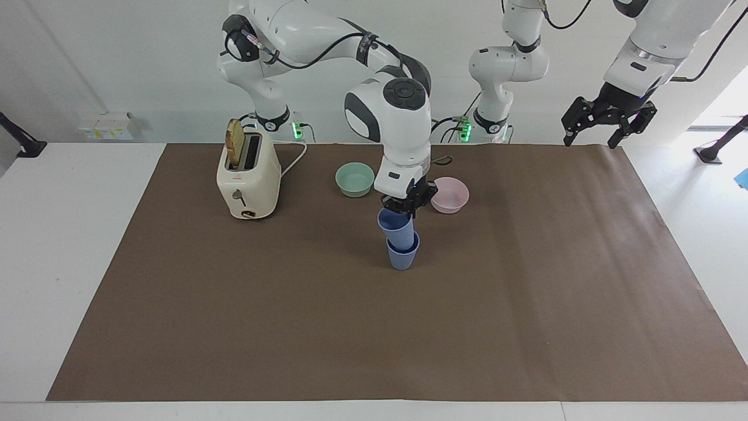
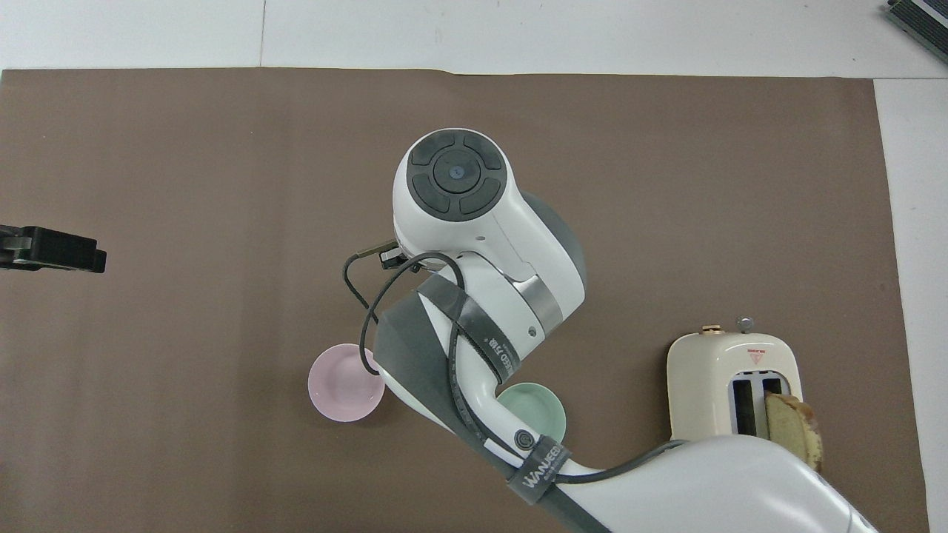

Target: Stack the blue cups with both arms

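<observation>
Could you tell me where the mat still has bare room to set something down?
The mat is bare between the blue cups and its edge farthest from the robots, and across the left arm's end under the raised left hand. It is crowded around the right hand, green bowl, pink bowl and toaster.

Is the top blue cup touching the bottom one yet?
Touching. The facing view shows the top blue cup, held by the right hand, with its base sunk inside the bottom cup's rim.

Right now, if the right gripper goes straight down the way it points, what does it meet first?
The right gripper, shut on the upper blue cup, points down; that cup would probably press into the lower blue cup standing underneath it.
</observation>
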Robot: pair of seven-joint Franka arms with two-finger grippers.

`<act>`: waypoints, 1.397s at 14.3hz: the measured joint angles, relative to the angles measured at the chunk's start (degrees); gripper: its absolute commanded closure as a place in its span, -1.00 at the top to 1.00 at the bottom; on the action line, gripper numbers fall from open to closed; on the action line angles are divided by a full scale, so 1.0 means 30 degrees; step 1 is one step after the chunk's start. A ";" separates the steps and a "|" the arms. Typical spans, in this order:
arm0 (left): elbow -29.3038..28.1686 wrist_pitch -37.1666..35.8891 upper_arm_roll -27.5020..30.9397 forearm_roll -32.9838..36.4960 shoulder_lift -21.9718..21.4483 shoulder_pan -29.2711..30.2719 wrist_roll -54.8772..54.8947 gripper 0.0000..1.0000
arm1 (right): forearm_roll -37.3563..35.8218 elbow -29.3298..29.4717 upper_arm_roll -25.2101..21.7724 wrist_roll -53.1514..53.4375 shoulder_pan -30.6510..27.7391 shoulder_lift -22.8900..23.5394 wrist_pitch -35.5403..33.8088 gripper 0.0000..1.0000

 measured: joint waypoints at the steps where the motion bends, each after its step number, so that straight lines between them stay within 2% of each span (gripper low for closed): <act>1: 0.0000 0.0000 0.0000 0.0000 0.0000 0.0000 0.0000 1.00 | -0.0009 -0.0024 -0.0018 0.0000 -0.0008 0.0021 0.0040 -1.00; 9: 0.0000 0.0000 0.0000 0.0000 0.0000 0.0000 0.0000 1.00 | -0.0124 -0.0085 -0.0049 0.0000 -0.0039 0.0749 0.1273 -1.00; 10: 0.0000 0.0000 0.0000 0.0000 0.0000 0.0000 0.0000 1.00 | -0.0124 -0.0084 -0.0049 0.0000 -0.0049 0.0755 0.1277 -0.63; 12: 0.0000 0.0000 0.0000 0.0000 0.0000 0.0000 0.0000 1.00 | -0.0125 -0.0084 -0.0050 0.0000 -0.0077 0.0757 0.1329 -0.27; 18: 0.0000 0.0000 0.0000 0.0000 0.0000 0.0000 0.0000 1.00 | -0.0125 -0.0087 -0.0051 0.0000 -0.0116 0.0871 0.1353 -0.23; 20: 0.0000 0.0000 0.0000 0.0000 0.0000 0.0000 -0.0001 1.00 | -0.0125 -0.0087 -0.0051 0.0000 -0.0119 0.0898 0.1354 0.99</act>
